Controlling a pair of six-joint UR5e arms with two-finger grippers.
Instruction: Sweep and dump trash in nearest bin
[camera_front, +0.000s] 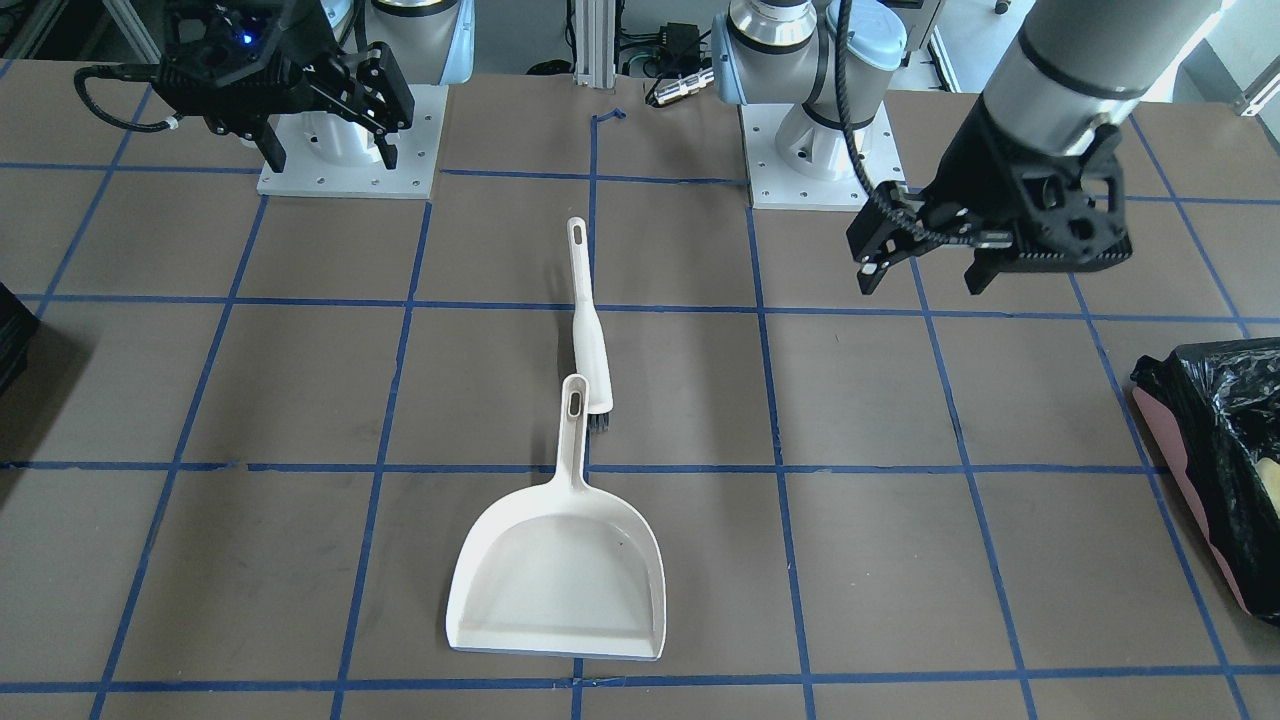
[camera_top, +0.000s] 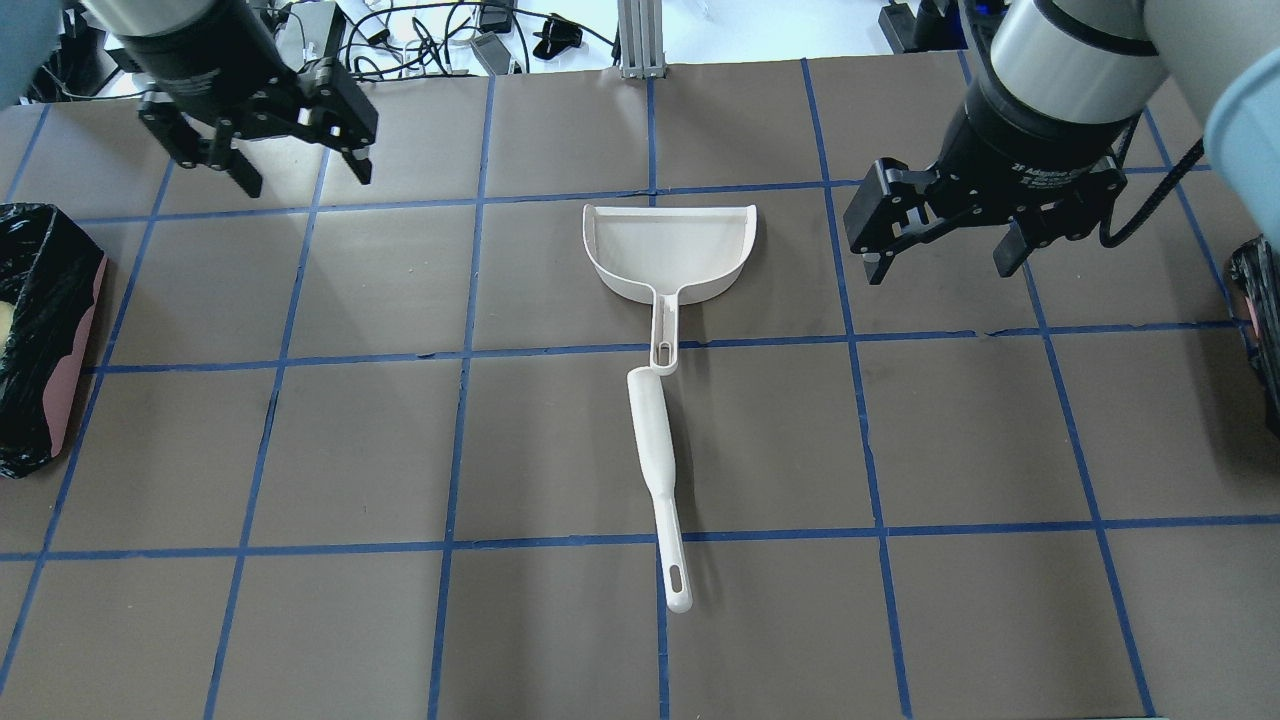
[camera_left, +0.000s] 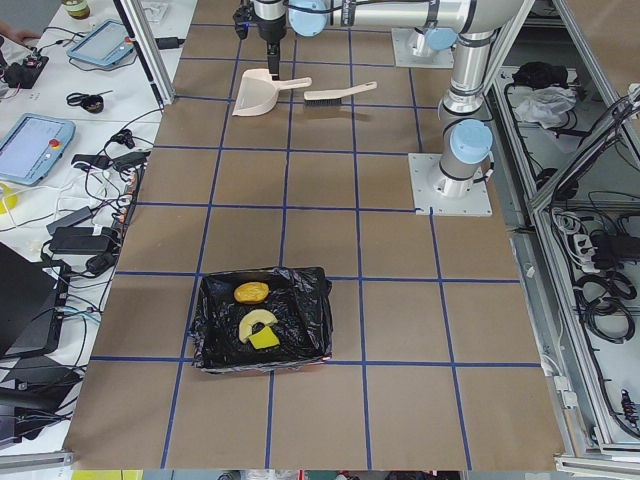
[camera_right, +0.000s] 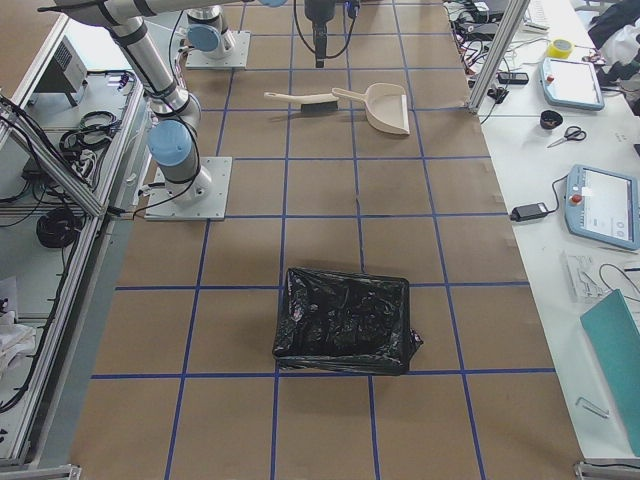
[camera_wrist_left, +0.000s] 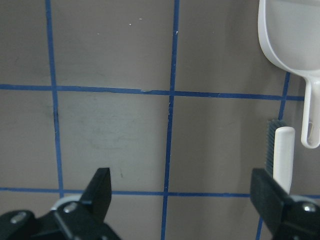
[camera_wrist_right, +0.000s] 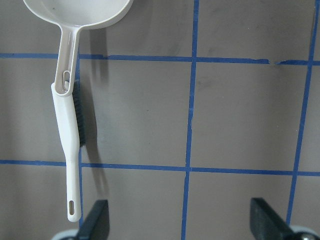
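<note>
The left gripper (camera_top: 303, 175) and right gripper (camera_top: 940, 268) both hang with fingers spread wide, holding nothing. The trash, a wrinkled golden lump (camera_left: 250, 291), a pale curved slice (camera_left: 258, 322) and a yellow wedge (camera_left: 266, 340), lies well outside the left fingers, inside the pink bin (camera_top: 72, 370) with its crinkly, glossy black liner.

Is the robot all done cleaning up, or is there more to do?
It looks finished. Done: the golden-brown lump, the pale slice and the yellow wedge all lie inside the bin. In hand: nothing. The left hand and the right hand are open and empty above the table. The dustpan and the brush lie there, empty. Left: nothing that I can see.
</note>
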